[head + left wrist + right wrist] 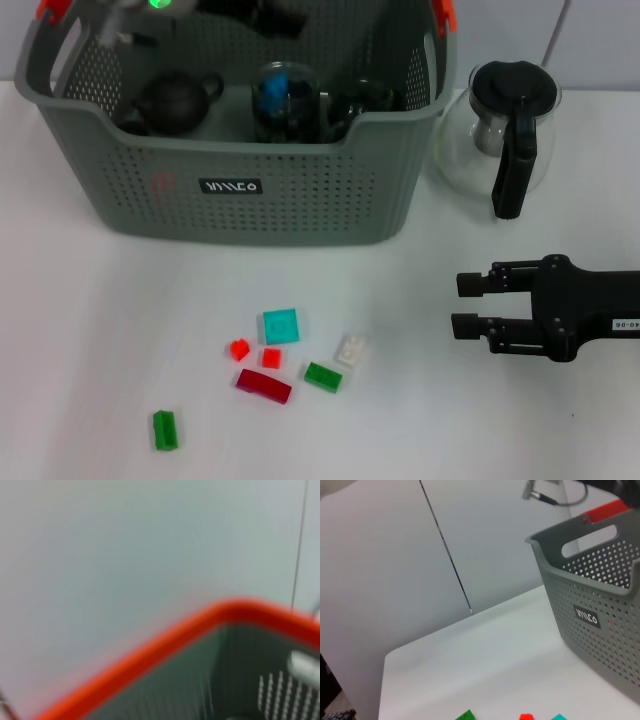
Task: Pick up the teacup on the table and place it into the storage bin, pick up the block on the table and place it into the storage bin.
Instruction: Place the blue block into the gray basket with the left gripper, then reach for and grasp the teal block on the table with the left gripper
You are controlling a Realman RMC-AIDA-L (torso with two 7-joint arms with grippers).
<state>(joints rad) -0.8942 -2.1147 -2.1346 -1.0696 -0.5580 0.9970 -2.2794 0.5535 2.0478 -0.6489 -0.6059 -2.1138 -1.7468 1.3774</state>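
Storage bin [250,190] stands at the back left of the white table [100,330], holding a dark teapot [175,100], a glass jar with a blue piece [283,100] and dark cups. Beside it sits a glass teapot [505,130]. The right gripper [462,305] hovers near the table's right side, jaws partly open and empty. The left gripper is above the bin's far rim; whether it grips cannot be told. Small blocks lie in front of the bin: cyan [281,326], dark red [264,385], green [164,429].
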